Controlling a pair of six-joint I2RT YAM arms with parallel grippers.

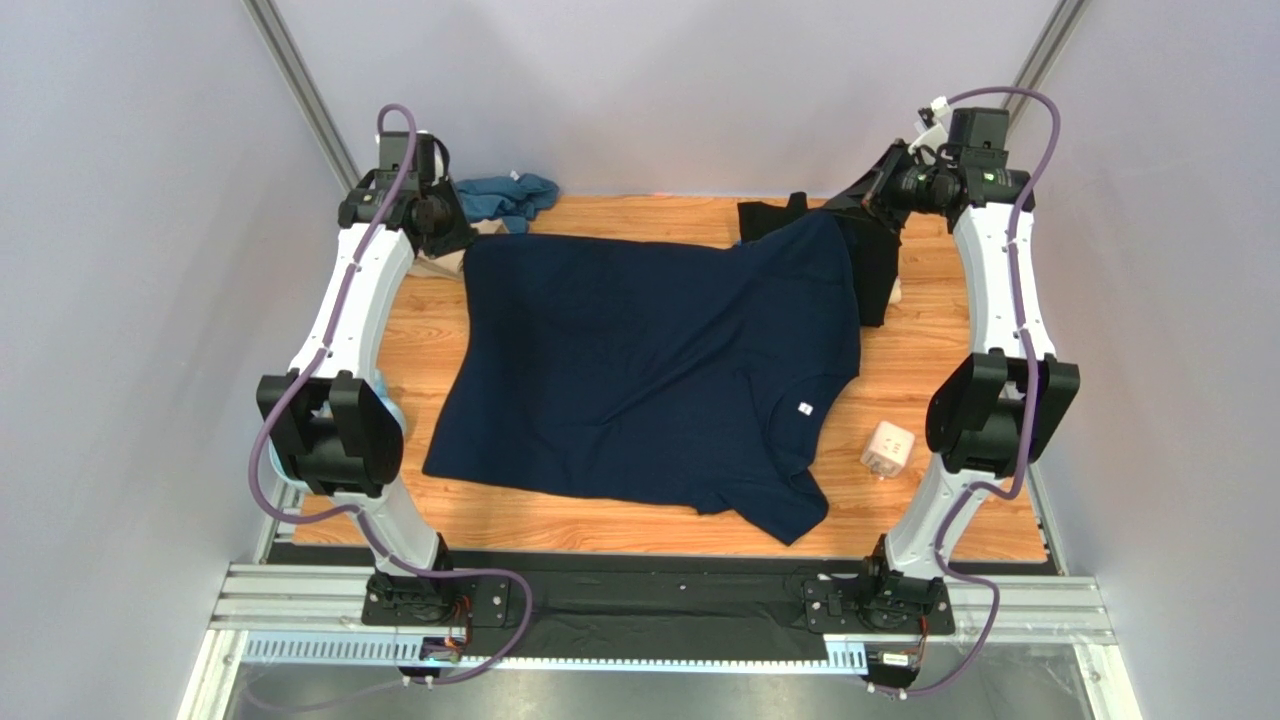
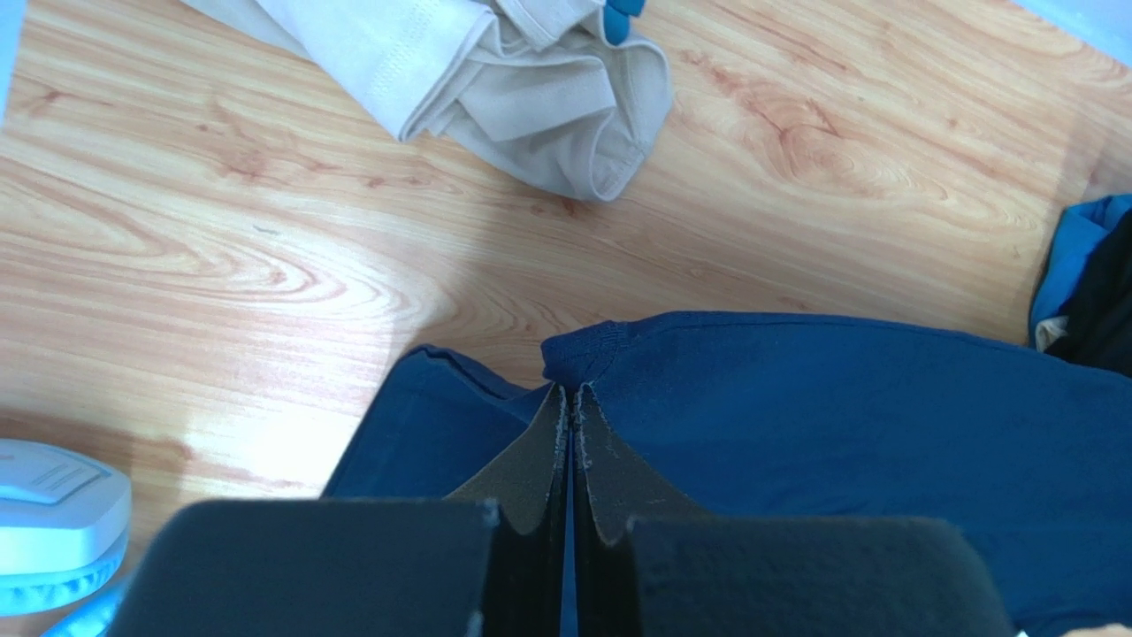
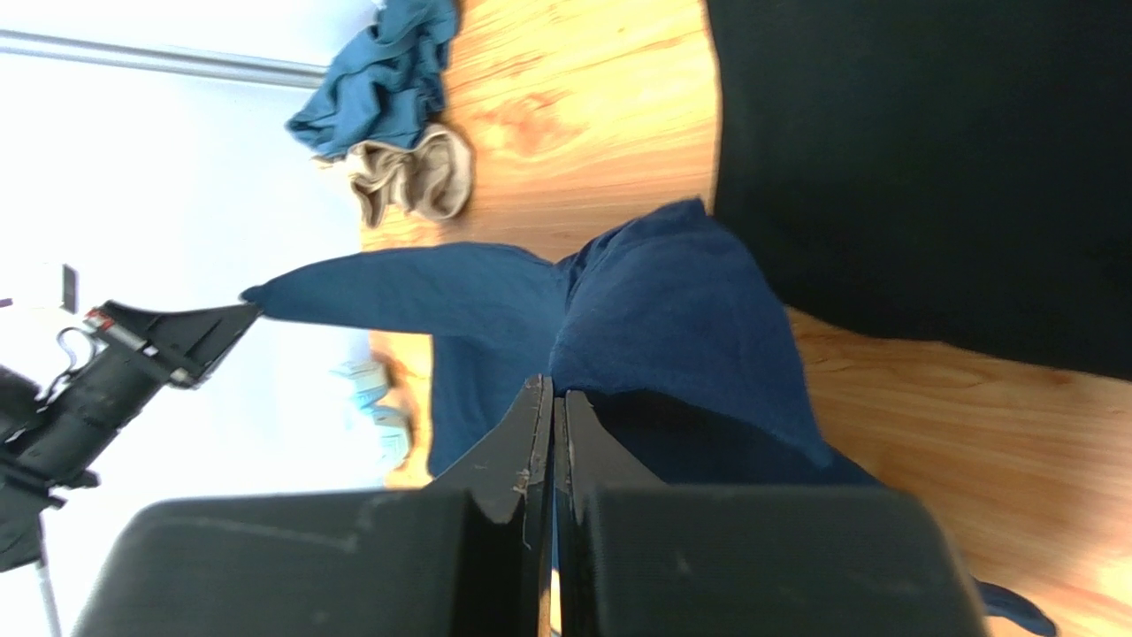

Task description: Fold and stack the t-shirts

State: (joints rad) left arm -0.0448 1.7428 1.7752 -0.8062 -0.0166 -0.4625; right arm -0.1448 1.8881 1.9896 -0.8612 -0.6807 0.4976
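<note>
Both arms reach from their bases at the near edge of the table (image 1: 601,528) out to the far edge of the navy t-shirt (image 1: 646,368). Each elbow is bent beside the shirt's flank and each wrist is turned down over one of its far corners.

The left gripper (image 2: 569,405) has its jaws pressed together on the shirt's far-left edge, with a fold of navy cloth pinched between the fingertips. The right gripper (image 3: 552,392) is likewise clamped tight on the far-right corner, where the cloth bunches up over its fingers. Between the two grips the far edge is lifted and drawn taut. The rest of the navy t-shirt lies spread on the wood, collar toward the near right.

The black t-shirt (image 3: 930,173) lies flat just past the navy shirt's far-right corner, partly beneath it. The tan t-shirt (image 2: 532,80) is crumpled just beyond the far-left corner, with the teal t-shirt (image 1: 504,198) heaped behind it. A small white cube (image 1: 888,449) sits off the navy shirt's near-right side. Something pale blue lies off its left side.
</note>
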